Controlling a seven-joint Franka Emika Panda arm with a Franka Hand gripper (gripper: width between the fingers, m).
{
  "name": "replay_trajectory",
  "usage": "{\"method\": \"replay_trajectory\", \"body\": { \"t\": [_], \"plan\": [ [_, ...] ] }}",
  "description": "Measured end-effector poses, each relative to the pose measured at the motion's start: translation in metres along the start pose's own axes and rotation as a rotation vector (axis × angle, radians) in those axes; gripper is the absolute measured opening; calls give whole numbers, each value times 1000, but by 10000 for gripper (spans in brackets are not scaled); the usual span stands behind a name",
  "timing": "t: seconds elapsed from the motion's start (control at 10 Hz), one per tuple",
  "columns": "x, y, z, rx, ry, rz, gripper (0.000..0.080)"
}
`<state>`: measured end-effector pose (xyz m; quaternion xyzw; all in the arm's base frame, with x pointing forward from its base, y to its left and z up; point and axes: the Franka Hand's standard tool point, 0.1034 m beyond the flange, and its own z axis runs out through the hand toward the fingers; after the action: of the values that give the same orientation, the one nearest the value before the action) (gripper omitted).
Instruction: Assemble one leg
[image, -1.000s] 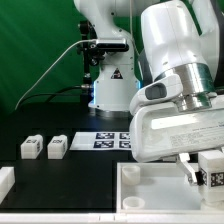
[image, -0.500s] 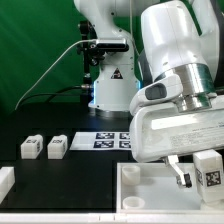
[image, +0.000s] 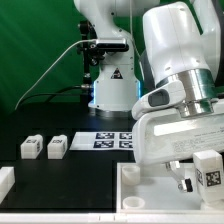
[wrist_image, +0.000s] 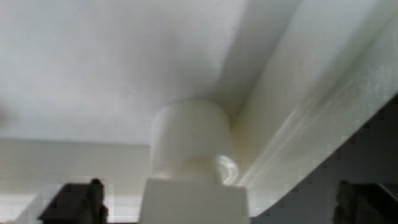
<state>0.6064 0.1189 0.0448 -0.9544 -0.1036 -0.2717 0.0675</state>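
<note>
A white leg (image: 209, 171) with a black-and-white tag stands upright in the near corner of the white tray (image: 140, 186), at the exterior view's right. My gripper (image: 198, 181) is low over that corner, straddling this leg. In the wrist view the leg (wrist_image: 192, 150) rises between my two dark fingertips (wrist_image: 80, 202), with a gap on each side, so the jaws stand open. One finger (image: 186, 183) shows beside the leg; the other is hidden. Two more legs (image: 30, 147) (image: 56, 147) lie on the black table at the exterior view's left.
The marker board (image: 112, 140) lies behind the tray near the robot base (image: 110, 92). Another white part (image: 5, 181) sits at the left edge. The tray's raised rim (wrist_image: 311, 110) runs close beside the leg.
My hand has turned about its axis and sunk slightly over the tray corner. The visible finger has shifted beside the leg. The leg sits at the same height.
</note>
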Motion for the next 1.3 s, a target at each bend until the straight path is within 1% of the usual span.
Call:
{"method": "replay_trajectory", "body": {
  "t": [0.2, 0.3, 0.4, 0.5, 0.6, 0.7, 0.8, 0.9, 1.0, 1.1, 1.2, 1.3],
  "plan": [
    [-1, 0, 0, 0, -2, 1, 649],
    [-2, 0, 1, 9, -32, 1, 649],
    [5, 2, -11, 16, -75, -6, 649],
    [15, 5, -21, 10, -64, -9, 649],
    [10, 1, -22, 41, -175, -8, 649],
    [14, -4, -28, 75, -300, 2, 649],
    [19, -7, -31, 97, -387, 11, 649],
    [20, -9, -30, 118, -464, 14, 649],
    [21, -10, -29, 138, -566, 15, 649],
    [33, -5, -22, 140, -561, 16, 649],
    [38, -2, -19, 127, -518, 17, 649],
    [38, -3, -19, 125, -512, 16, 649]
  ]
}}
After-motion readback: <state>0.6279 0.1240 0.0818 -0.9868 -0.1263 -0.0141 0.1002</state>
